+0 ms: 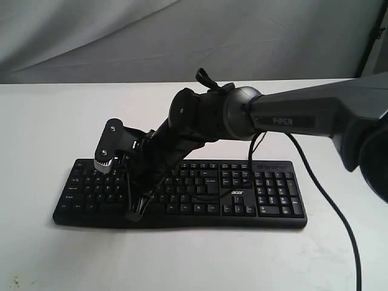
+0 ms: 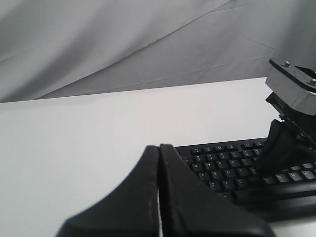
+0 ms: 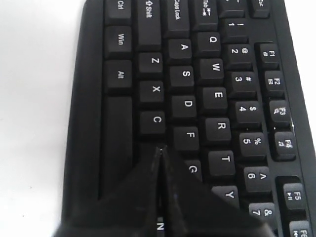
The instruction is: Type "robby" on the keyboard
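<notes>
Clenched black tapered fingers (image 3: 143, 192) of the right gripper (image 3: 159, 149) are filling the foreground of the right wrist view. Their shared tip is pointing down at the bottom letter row just past C, about where V should be (that key and B are lying hidden beneath them). Whether the tip is pressing or only hovering, I cannot tell. The wide flat black plastic keyboard (image 1: 260, 191) with white legends is lying flat in the middle of the white worktop (image 1: 182, 260), and the dark grey right arm (image 1: 291, 118) is leaning over its left half. The left gripper (image 2: 159, 148) is hanging pressed shut over the worktop near the keyboard's Q-and-A end, taking no part. Judging by the position, a "b" is being lined up; the next move is calling for a small shift toward N, then a short straight dab.
</notes>
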`<state>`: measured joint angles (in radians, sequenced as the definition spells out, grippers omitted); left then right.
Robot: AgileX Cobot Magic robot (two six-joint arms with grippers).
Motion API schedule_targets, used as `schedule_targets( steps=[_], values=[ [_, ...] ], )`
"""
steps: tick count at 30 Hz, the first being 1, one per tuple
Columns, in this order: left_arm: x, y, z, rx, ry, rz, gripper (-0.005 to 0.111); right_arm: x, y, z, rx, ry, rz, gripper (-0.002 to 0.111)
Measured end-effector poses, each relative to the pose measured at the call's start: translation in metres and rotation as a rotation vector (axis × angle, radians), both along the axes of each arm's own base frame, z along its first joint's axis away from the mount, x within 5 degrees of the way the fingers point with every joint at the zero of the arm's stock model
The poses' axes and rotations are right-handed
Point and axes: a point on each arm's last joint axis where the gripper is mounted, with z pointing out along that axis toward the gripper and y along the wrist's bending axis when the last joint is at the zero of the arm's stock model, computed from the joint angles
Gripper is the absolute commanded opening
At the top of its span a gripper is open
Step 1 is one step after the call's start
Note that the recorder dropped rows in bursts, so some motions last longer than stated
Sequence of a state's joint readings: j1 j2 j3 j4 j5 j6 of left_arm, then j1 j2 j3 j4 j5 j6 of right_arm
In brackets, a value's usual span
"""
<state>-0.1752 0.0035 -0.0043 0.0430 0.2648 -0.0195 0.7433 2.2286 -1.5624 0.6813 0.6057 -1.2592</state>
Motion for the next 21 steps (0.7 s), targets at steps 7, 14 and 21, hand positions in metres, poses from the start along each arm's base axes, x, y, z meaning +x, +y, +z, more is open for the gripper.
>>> schedule_targets(
  steps=[7, 14, 21],
  values=[
    [0.0, 0.0, 0.0, 0.0, 0.0, 0.0, 0.0, 0.0001, -0.0004, -0.0032, -0.01, 0.004, -0.001, 0.0],
    [0.0, 0.0, 0.0, 0.0, 0.0, 0.0, 0.0, 0.0001, -0.0004, -0.0061, -0.016, 0.012, -0.001, 0.0],
    [0.0, 0.0, 0.0, 0.0, 0.0, 0.0, 0.0, -0.0001, -0.0004, -0.0062, -0.016, 0.013, 0.0, 0.0]
  ],
)
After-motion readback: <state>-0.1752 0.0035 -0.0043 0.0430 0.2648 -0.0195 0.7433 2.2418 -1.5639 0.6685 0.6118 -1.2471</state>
